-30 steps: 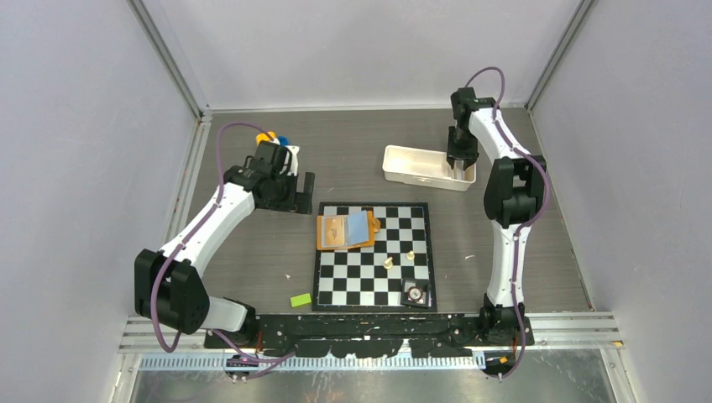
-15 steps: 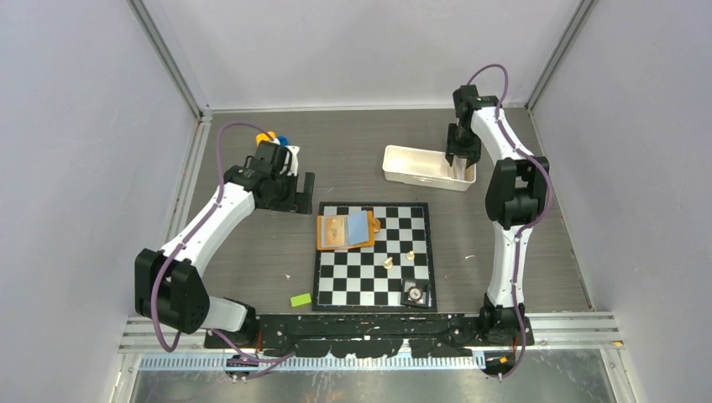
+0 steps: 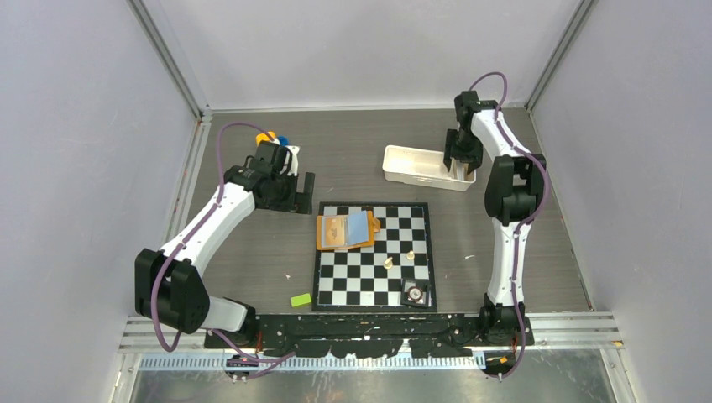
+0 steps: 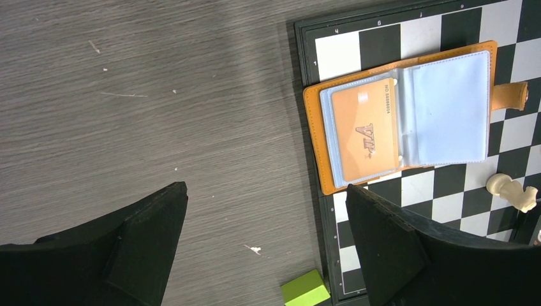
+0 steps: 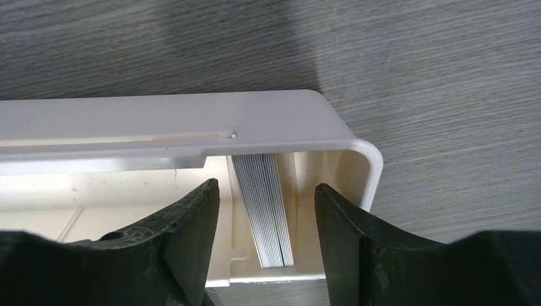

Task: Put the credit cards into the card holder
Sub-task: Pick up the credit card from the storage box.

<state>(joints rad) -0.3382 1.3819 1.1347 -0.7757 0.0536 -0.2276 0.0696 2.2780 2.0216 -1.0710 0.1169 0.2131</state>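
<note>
The card holder (image 3: 344, 231) lies open on the chessboard's far left corner. In the left wrist view its orange cover (image 4: 314, 140) holds clear sleeves: an orange-tan card marked VIP (image 4: 363, 131) sits in the left one, and the right one (image 4: 450, 108) looks pale blue. A stack of thin whitish credit cards (image 5: 265, 204) stands on edge in the right end of the white tray (image 5: 191, 127). My right gripper (image 5: 266, 185) is open, hanging over that stack with one finger on each side. My left gripper (image 4: 266, 188) is open and empty above bare table, left of the card holder.
The chessboard (image 3: 395, 277) carries two pale chess pieces (image 3: 388, 262) and a small dark item (image 3: 414, 293) at its near right corner. A green block (image 3: 301, 299) lies near the board's front left. Orange and blue items (image 3: 270, 138) sit behind my left arm. The white tray (image 3: 411, 166) is far right.
My right gripper has shifted slightly at the tray's right end. The left arm and the card holder have not moved.
</note>
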